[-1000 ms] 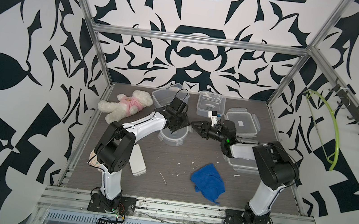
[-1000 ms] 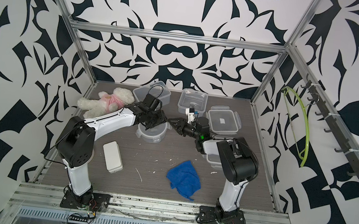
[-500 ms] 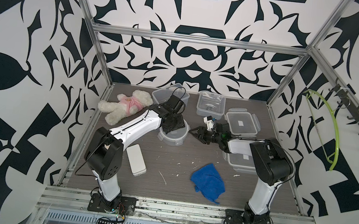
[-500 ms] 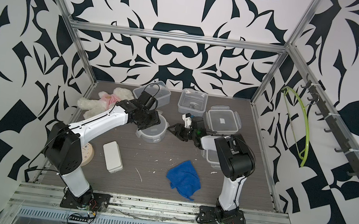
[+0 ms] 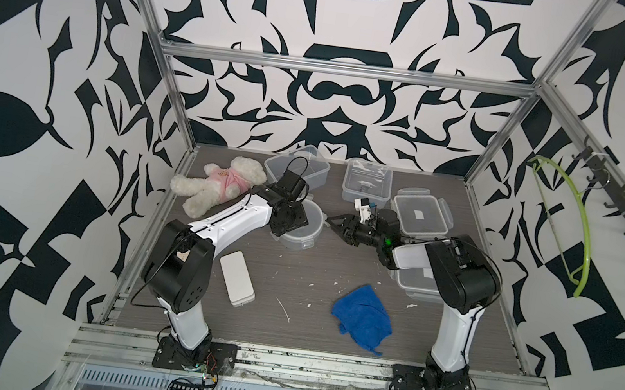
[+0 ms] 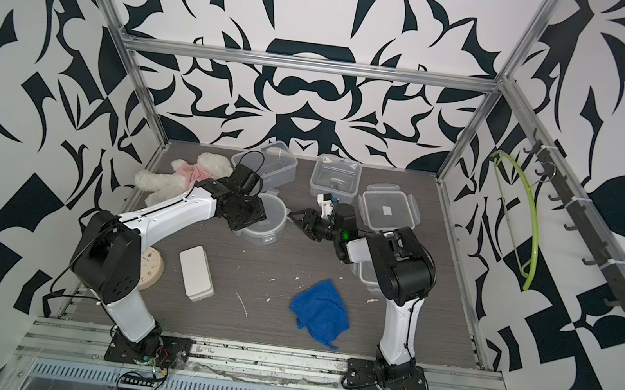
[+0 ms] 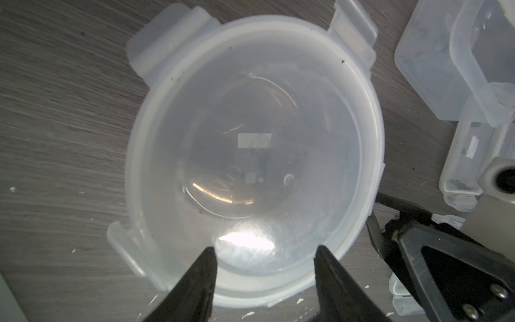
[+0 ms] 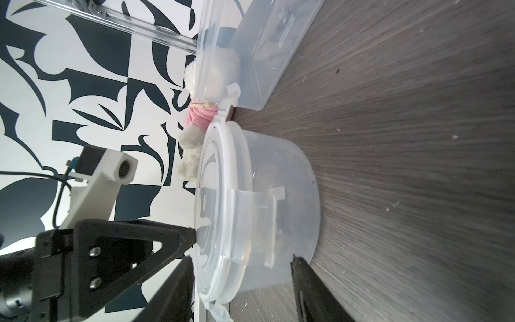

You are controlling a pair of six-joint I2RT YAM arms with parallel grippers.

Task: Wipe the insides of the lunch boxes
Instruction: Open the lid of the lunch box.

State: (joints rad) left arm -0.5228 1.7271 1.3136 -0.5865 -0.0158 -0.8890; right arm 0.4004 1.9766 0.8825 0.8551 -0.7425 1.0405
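The round lunch box point(image 5: 308, 230) stands mid-table with its lid point(image 7: 256, 156) on. My left gripper point(image 7: 264, 256) hangs open just above the lid's near rim, one fingertip resting against the lid in the right wrist view. My right gripper point(image 5: 333, 225) lies level beside the box, open, its jaws straddling the box's point(image 8: 281, 212) side from lid to base without pinching. Two rectangular lunch boxes point(image 5: 298, 165) point(image 5: 368, 183) sit open at the back. A blue cloth point(image 5: 362, 319) lies loose at the front right.
A stickered rectangular lid point(image 5: 420, 216) lies right of the open boxes, another lid point(image 5: 413, 285) under my right arm. A plush bear point(image 5: 217, 185) lies back left, a flat white case point(image 5: 236, 276) front left. White crumbs dot the wood floor.
My right gripper has come down against the round box and spread its jaws wider. My left arm has shifted slightly left, its gripper staying over the lid.
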